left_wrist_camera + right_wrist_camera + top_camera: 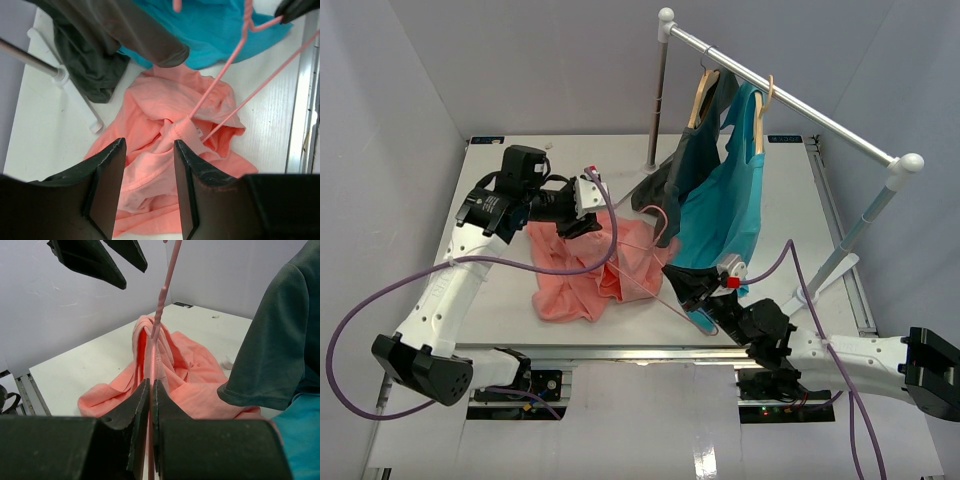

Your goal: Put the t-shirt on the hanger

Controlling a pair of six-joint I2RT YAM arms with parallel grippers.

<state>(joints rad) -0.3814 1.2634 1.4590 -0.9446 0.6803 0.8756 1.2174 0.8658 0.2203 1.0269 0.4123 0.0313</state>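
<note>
We've got the right fingers clamped shut on the hanger, whose far end pokes into the t-shirt. The shirt lies crumpled on the worktop, just beside the hanging teal shirt. Our left fingers stand apart right above the bunched cloth.

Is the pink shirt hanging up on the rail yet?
No, the t-shirt lies crumpled on the table, not on the rail.
</note>
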